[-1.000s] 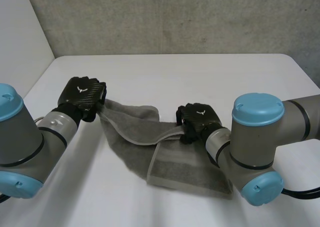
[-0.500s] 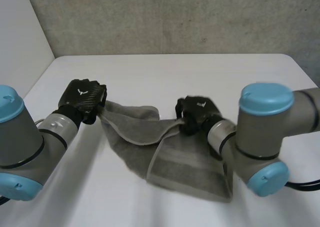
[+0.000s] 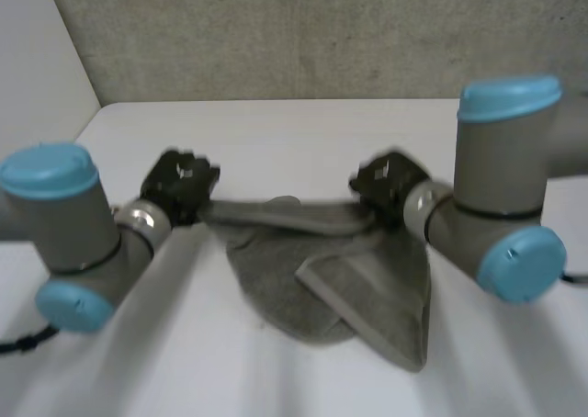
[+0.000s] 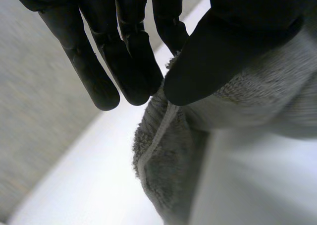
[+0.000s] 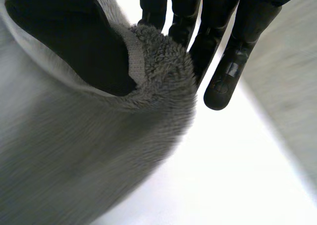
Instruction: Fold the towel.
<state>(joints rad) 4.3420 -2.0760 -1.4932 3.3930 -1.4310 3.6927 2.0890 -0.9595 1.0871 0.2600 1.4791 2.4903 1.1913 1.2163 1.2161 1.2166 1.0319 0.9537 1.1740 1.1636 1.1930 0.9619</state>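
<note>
A grey towel [image 3: 358,288] hangs between my two hands over the white table [image 3: 276,132], its top edge stretched taut and its lower part resting on the table in folds. My left hand [image 3: 180,182] pinches the towel's left end. In the left wrist view its thumb [image 4: 218,51] presses the towel [image 4: 168,160] against the fingers [image 4: 124,61]. My right hand [image 3: 390,183] pinches the right end. In the right wrist view the thumb [image 5: 84,41] clamps the fluffy corner [image 5: 158,71] against the fingers [image 5: 223,51].
A grey wall [image 3: 303,36] rises behind the table's far edge. A pale wall [image 3: 37,68] stands at the left. My two arms flank the towel, elbows near the table's front.
The right hand closed on the towel's edge. The right hand rose and the left hand sank as they moved apart, lifting the towel's top edge and pulling it taut, and both elbows swung upward.
</note>
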